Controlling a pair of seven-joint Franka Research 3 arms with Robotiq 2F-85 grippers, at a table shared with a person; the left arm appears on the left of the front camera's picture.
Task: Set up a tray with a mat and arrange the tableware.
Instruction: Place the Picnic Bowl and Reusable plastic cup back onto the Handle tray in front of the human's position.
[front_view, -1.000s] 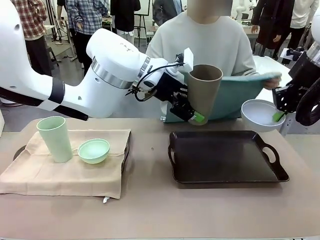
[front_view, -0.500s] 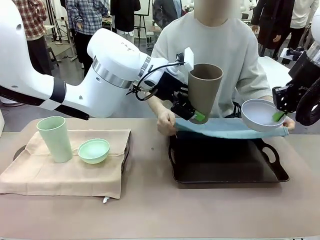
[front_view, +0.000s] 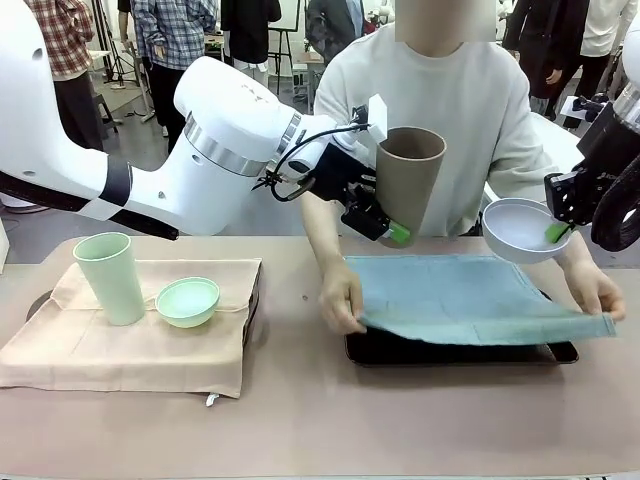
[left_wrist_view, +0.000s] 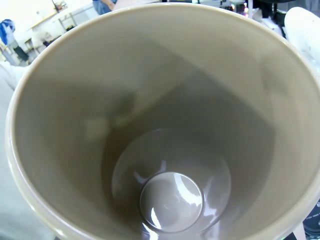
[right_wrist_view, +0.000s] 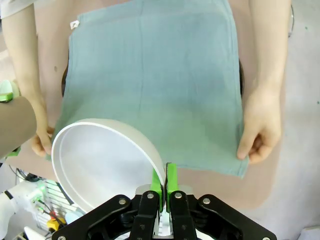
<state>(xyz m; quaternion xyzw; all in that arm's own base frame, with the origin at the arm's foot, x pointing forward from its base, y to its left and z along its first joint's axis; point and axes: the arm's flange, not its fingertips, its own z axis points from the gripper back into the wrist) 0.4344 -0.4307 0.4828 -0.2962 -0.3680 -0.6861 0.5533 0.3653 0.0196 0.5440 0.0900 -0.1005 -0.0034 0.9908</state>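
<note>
My left gripper (front_view: 385, 225) is shut on the brown cup (front_view: 408, 182), held upright in the air above the far left corner of the dark tray (front_view: 450, 350); the left wrist view looks down into the brown cup (left_wrist_view: 165, 150). Over the tray's far right corner my right gripper (front_view: 556, 230) is shut on the rim of the white bowl (front_view: 520, 228); its green pads (right_wrist_view: 171, 180) pinch the white bowl (right_wrist_view: 100, 160). The person's hands (front_view: 340, 300) spread a teal mat (front_view: 465, 295) over the tray. The teal mat (right_wrist_view: 155, 75) lies below the bowl. A pale green cup (front_view: 110, 277) and pale green bowl (front_view: 187, 301) rest at left.
The pale green cup and bowl stand on a beige cloth (front_view: 130, 340) that covers a second tray at the table's left. The person sits at the far side, one hand (right_wrist_view: 257, 130) on each side of the mat. Bare tabletop (front_view: 300, 420) runs along the near edge.
The person brought the teal mat down from in front of their chest and laid it flat over the dark tray. Both grippers have kept their hold and barely moved.
</note>
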